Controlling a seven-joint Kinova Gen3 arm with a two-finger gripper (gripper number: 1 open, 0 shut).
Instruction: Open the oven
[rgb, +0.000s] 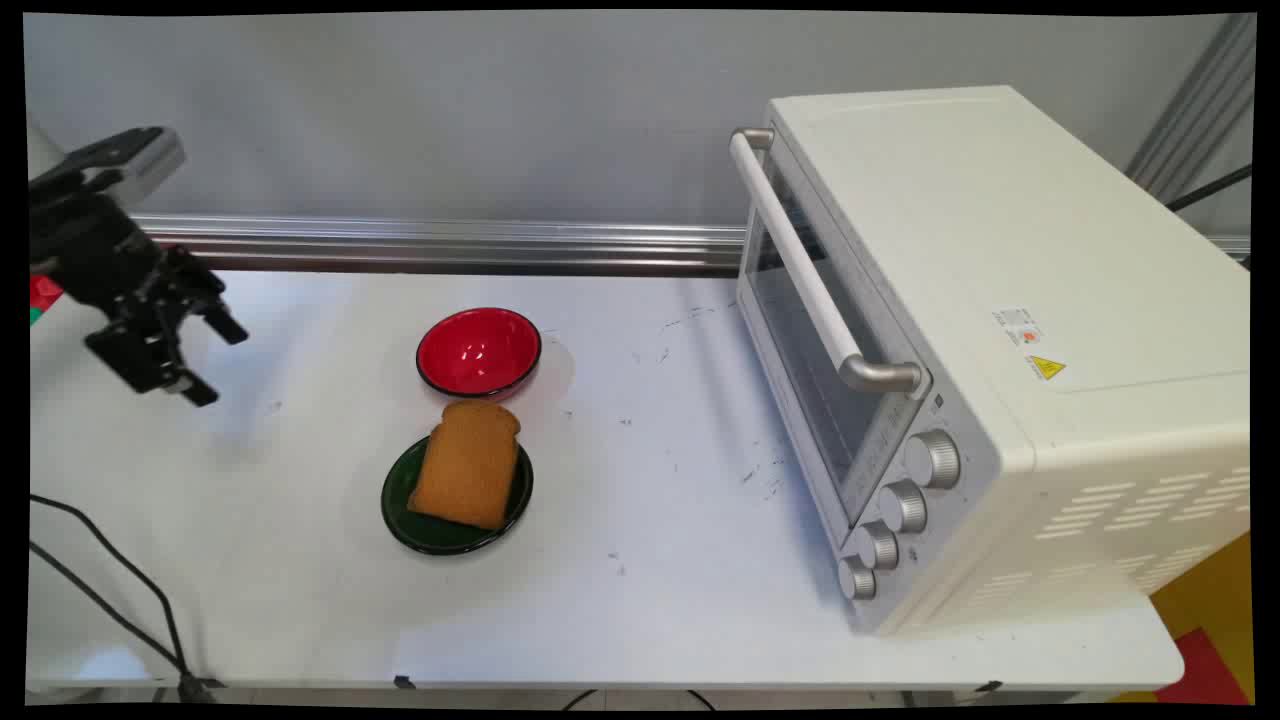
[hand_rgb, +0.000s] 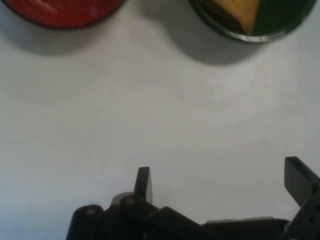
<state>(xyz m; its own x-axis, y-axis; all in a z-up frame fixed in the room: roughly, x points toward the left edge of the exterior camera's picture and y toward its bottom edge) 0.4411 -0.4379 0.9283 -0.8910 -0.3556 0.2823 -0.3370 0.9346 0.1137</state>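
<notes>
My black gripper (rgb: 215, 362) hangs above the table's left side, open, with nothing between its fingers. In the hand view the gripper (hand_rgb: 220, 182) shows wide apart over bare white table. To its right in the main view stands an empty red bowl (rgb: 479, 351). Just in front of the bowl lies a dark green plate (rgb: 400, 495) with a slice of brown toast (rgb: 466, 464) on it. The hand view catches the red bowl (hand_rgb: 60, 12) at its top left and the green plate (hand_rgb: 280, 22) with the toast (hand_rgb: 235, 12) at its top right.
A white toaster oven (rgb: 980, 330) with a bar handle (rgb: 800, 265) and several knobs (rgb: 905, 505) fills the table's right side, door shut. Black cables (rgb: 110, 590) trail over the front left corner. A metal rail (rgb: 440, 243) runs along the table's back edge.
</notes>
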